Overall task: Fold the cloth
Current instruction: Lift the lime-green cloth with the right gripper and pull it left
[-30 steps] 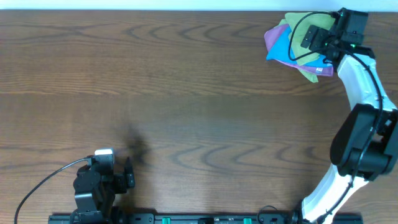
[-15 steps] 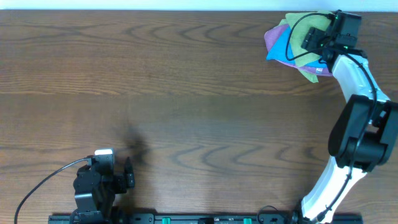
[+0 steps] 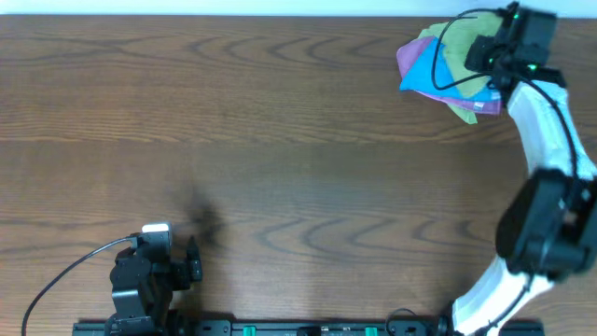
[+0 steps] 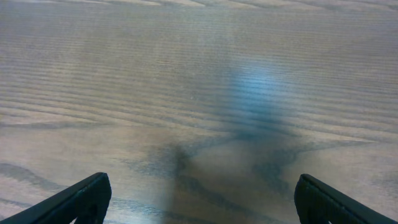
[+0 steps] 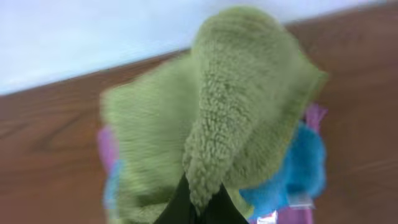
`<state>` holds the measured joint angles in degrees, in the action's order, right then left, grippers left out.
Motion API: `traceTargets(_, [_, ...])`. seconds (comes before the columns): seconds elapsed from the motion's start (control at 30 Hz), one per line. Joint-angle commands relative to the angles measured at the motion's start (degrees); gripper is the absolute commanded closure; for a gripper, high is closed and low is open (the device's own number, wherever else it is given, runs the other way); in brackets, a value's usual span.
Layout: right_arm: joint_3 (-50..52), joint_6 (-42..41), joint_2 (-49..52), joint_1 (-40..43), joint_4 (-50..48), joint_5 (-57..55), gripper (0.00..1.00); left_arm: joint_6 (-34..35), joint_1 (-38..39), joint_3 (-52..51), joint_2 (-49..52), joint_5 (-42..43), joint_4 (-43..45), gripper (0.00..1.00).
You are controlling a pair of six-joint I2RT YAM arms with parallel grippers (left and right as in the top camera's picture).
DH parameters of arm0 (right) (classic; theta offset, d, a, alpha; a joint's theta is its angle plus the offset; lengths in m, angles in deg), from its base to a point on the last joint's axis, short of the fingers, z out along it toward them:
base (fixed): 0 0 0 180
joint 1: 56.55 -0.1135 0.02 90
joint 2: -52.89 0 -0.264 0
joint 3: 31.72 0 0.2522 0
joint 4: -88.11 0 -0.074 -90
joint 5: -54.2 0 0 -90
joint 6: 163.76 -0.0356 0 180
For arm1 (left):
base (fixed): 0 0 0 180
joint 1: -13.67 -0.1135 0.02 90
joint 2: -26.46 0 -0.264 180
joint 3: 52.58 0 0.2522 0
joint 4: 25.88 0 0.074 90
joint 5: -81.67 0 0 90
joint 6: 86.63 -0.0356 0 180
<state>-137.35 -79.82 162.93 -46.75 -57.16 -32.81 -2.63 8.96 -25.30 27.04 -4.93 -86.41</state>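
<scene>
Light olive-green terry cloth sits bunched atop a bright blue cloth and a purple cloth at the 1 o'clock corner of the wooden table. My right gripper is closed, pinching a raised green ridge. I judge the cloth soft, light and floppy, so a corner hold would spread it better. My left gripper, at 7 o'clock, is spread wide and empty.

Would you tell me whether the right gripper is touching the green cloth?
Touching. The right wrist view shows a ridge of the cloth pinched in the right gripper at the bottom of the frame.
</scene>
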Motion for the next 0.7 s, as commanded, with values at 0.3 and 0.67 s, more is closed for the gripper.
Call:
traceTargets(0.3, [-0.96, 10.71, -20.96, -18.95, 31.21, 0.35, 0.99, -0.17, 0.24, -2.12, -0.37, -0.83, -2.62, 0.05])
traceTargets(0.67, [-0.96, 8.44, -24.48, -48.5, 44.74, 4.81, 0.99, -0.17, 0.24, -2.12, -0.37, -0.83, -2.62, 0.05])
